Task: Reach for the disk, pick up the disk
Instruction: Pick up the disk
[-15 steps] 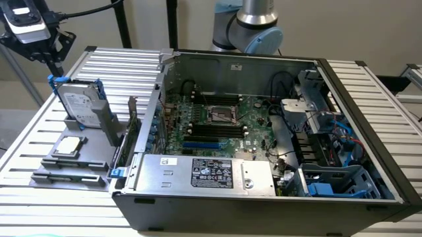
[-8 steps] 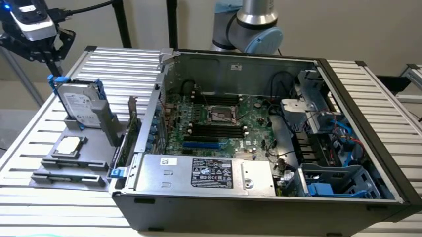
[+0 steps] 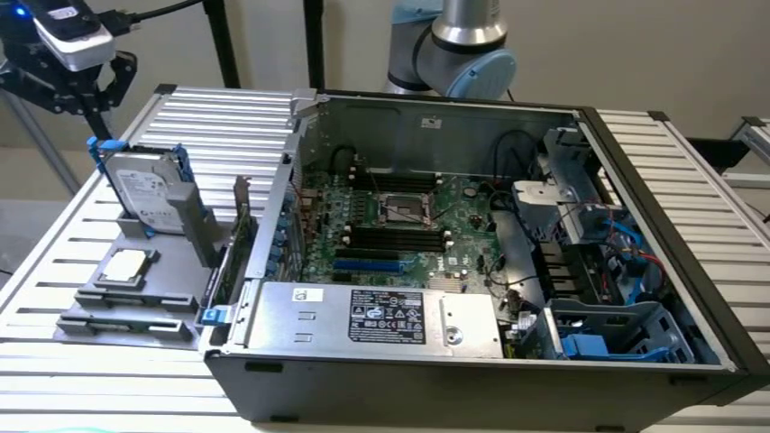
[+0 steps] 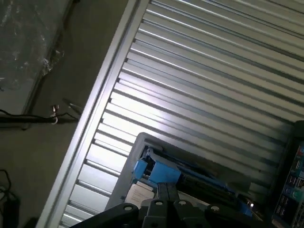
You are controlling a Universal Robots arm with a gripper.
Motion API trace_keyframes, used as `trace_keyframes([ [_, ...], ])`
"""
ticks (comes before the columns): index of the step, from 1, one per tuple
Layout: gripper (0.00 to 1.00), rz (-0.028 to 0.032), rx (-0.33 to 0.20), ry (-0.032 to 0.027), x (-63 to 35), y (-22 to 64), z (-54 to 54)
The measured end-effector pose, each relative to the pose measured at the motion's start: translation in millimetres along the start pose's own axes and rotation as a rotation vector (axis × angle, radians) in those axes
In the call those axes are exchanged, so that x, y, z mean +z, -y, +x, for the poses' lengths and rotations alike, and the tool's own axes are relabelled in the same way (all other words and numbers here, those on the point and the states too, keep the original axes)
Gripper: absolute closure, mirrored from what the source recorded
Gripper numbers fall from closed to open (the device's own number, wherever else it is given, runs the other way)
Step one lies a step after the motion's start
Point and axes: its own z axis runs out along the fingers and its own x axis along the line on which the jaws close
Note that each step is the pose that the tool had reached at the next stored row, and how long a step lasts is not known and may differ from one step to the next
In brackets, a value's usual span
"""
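Flat silver-grey disk [image 3: 151, 192] w/ blue plastic bracket, upright in grey holder [image 3: 169, 293] on ribbed alu tabletop [image 3: 223, 113]; jaws closed, nothing held, above its top edge, apart.

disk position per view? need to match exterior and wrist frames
Exterior view: the disk stands upright in the grey holder at the exterior view's left, beside the open computer case.
Wrist view: the disk is seen from above its blue-edged top, close to the camera.
Shared landmark: the ribbed metal table, running behind the disk in both.
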Motion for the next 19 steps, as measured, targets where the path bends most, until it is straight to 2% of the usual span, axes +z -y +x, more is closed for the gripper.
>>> trace_keyframes([
  [7,0.89,0.0000,-0.127,-0.0048,0.0,0.0,0.0],
  [19,0.89,-0.0010,-0.330,-0.0086,-1.2,0.0,0.0],
])
